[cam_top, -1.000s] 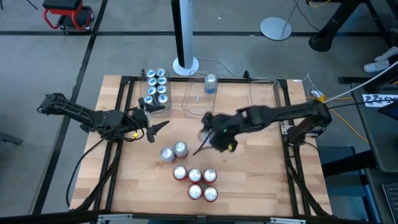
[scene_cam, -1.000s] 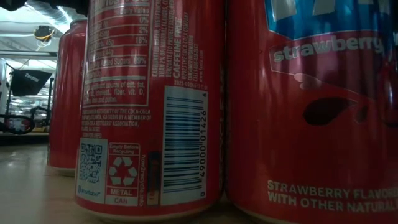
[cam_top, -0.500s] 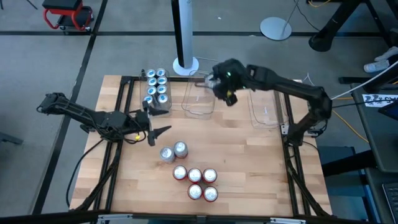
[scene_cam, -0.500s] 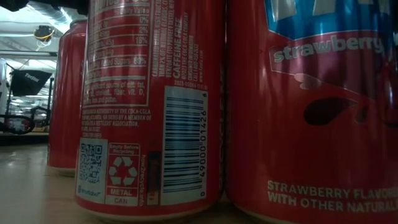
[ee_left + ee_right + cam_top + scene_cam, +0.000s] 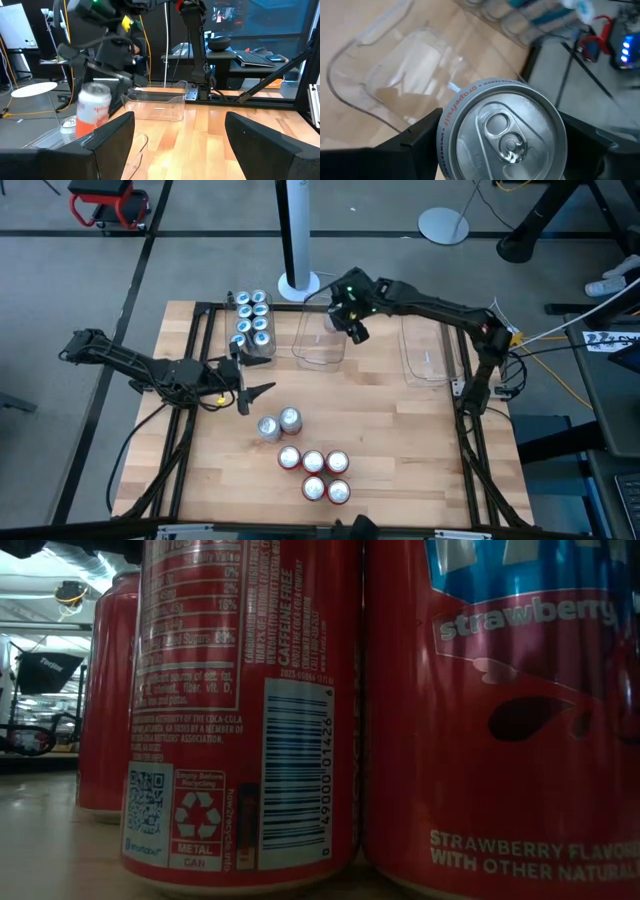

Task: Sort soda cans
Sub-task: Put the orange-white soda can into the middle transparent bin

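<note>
My right end effector (image 5: 350,315) is clamped on a silver grapefruit soda can (image 5: 502,132), carried top-up over the middle clear tub (image 5: 320,345); that tub lies directly beneath it. My left end effector (image 5: 250,390) waits with jaws apart, the filled tub of teal-blue cans (image 5: 251,320) just ahead. Done: that one tub is stocked. Left: two silver cans (image 5: 279,423) and five red cans (image 5: 313,474) stand on the surface (image 5: 420,450), well behind the right end effector. Hidden: the low view is blocked by red cans.
</note>
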`<state>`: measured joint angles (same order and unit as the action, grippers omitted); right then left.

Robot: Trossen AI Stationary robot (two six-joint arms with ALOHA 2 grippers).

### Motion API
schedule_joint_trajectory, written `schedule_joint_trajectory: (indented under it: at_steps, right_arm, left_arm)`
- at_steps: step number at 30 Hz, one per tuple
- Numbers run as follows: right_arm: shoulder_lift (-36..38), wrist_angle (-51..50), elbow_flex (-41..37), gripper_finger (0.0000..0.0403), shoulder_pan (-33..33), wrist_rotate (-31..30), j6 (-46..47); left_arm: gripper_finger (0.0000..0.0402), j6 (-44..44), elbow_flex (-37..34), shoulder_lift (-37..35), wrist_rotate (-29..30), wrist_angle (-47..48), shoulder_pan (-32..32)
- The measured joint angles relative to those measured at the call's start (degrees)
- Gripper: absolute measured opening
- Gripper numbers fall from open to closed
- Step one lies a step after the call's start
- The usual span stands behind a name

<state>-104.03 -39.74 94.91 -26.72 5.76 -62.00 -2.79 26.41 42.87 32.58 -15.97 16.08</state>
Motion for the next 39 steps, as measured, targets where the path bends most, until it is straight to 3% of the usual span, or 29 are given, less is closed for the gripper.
schedule_joint_trajectory:
  at_steps: [26,39]
  right_arm:
    - [-10.1,-0.6,0.0,0.0301,-1.9,0.9,-1.9]
    - [-10.4,-1.0,0.0,0.0352,-1.8,-1.8,-4.0]
  left_arm:
    - [0.0301,-0.2,0.0,0.0,0.0,0.0,0.0]
    - [0.0301,-0.2,0.0,0.0,0.0,-0.1,0.0]
